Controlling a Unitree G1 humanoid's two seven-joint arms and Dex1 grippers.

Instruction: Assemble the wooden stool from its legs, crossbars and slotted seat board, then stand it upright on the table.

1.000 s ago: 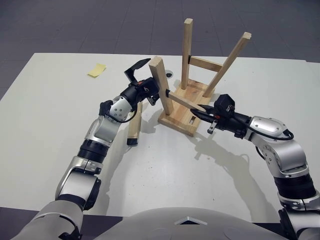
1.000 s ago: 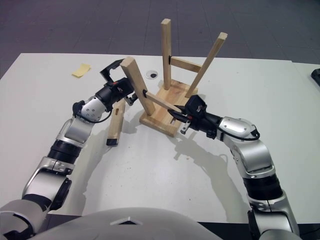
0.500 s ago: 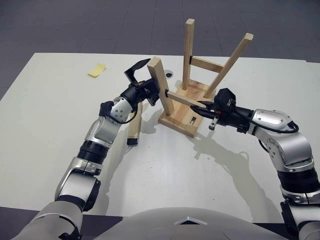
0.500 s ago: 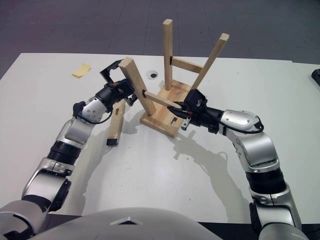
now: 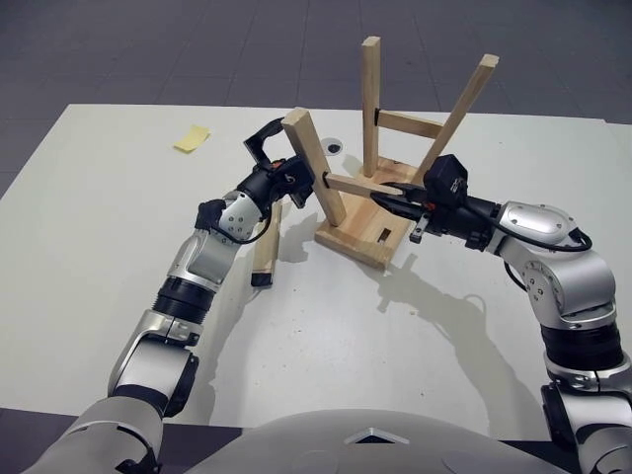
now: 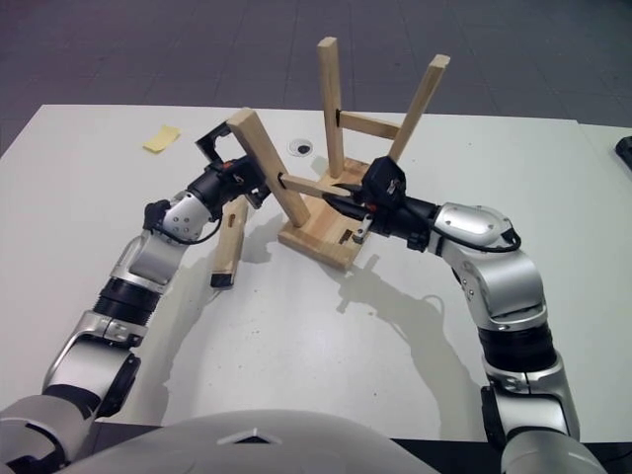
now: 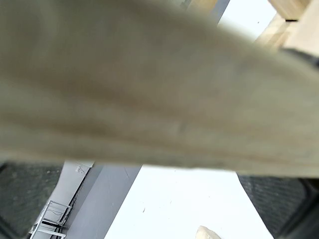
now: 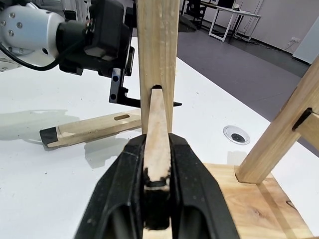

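There, the right gripper (image 5: 392,197) pinched a crossbar (image 5: 352,185) whose tip sat in the slot of a tilted leg (image 5: 313,161), clamped by the left gripper (image 5: 284,176) above the seat board (image 5: 367,243).

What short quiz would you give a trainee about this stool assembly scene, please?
1. How many legs are already fitted in the seat board?
2. True or false: the loose leg lying on the table touches the seat board.
3. The right gripper holds a part whose end sits in the slot of the third leg. Which part? A. a crossbar B. the seat board C. the loose leg
Key: 1 three; 2 false, it lies apart from the board, by the left arm; 3 A.
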